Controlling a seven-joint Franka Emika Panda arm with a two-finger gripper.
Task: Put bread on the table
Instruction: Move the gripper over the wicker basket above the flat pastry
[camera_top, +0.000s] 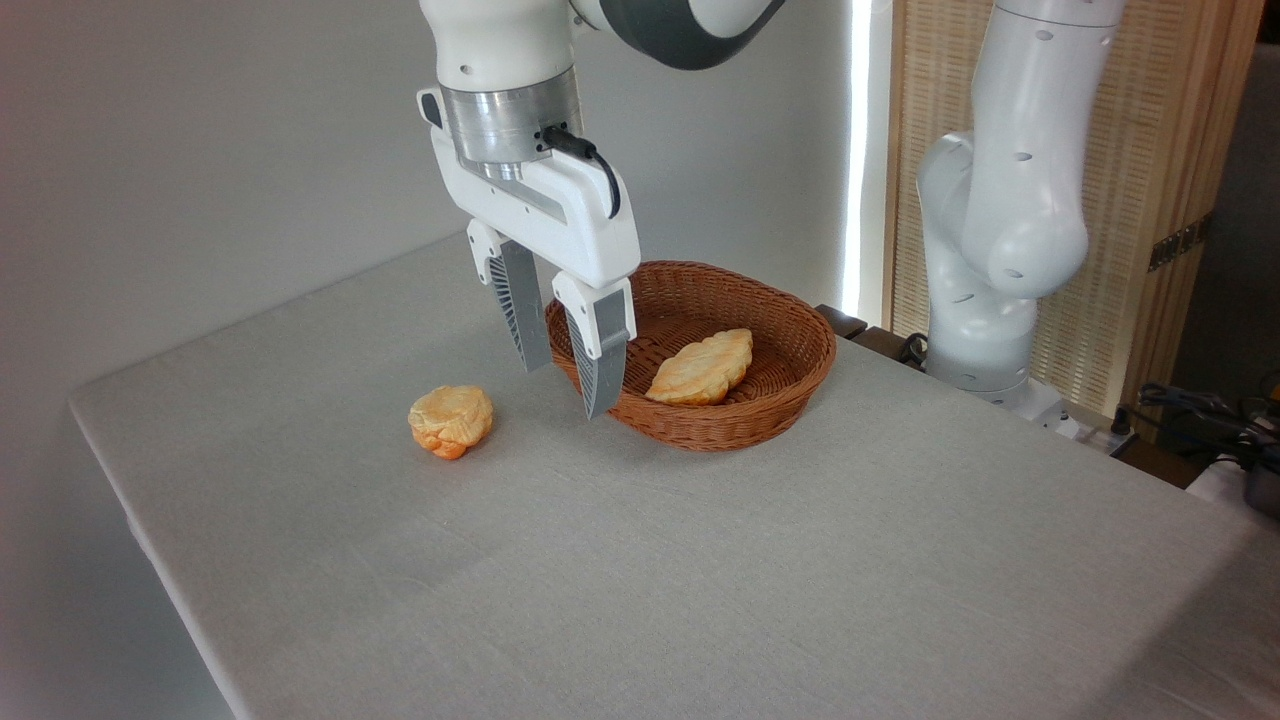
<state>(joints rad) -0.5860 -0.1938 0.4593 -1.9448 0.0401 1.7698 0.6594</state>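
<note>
Robot gripper (567, 375) hovers empty, jaws spread apart, over the left rim of a wicker basket (790, 400); the task looks barely begun.
The bread (702, 367) lies inside the basket, not on the table (700, 580). A round bun (451, 420) sits left; the basket wall may hinder reaching in.

No legible txt, labels, brands or nos. anywhere in view. Checked my arm casing, table cloth, basket, wall, screen at back: all plain, nothing printed that I can make out. Small dark fitting on screen frame too small/blurred to read.
</note>
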